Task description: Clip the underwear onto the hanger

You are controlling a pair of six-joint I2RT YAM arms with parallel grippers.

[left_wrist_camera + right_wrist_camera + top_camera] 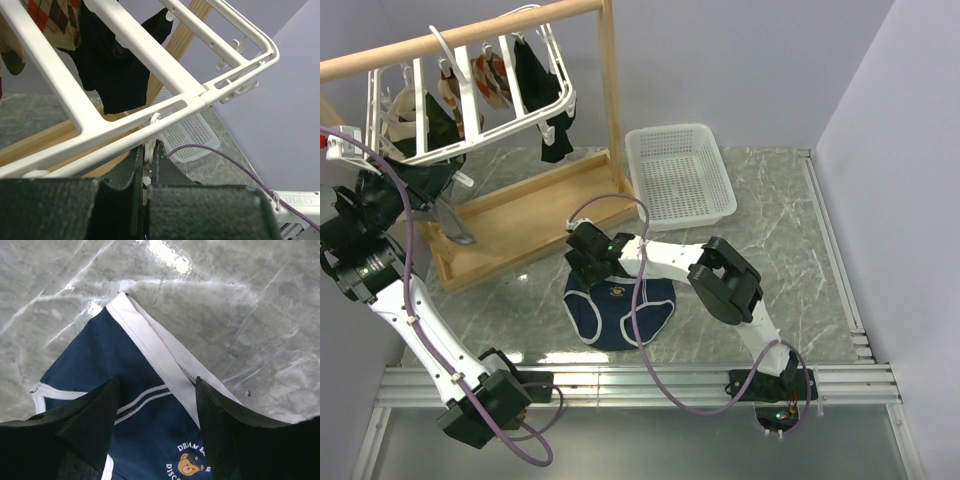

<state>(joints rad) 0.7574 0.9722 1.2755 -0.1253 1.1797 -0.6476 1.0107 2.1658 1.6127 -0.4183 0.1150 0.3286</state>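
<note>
— Down on marble tabletop (790,250): watching underwear (610,325) lying flat, right gripper (157,390) straddling its waistband, jaws gaping wide.
— Risking pinching only one layer, then dropping it. Noticing left gripper (147,150) squeezing a clip (147,167) under the hanger (125,127), well apart.

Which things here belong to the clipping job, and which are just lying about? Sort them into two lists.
Job in hand:
- underwear, flat on the table
- hanger, the white clip rack

Lying about:
- white basket
- wooden rail stand
- black garment already hung on the rack
- patterned cloth beside it
</note>
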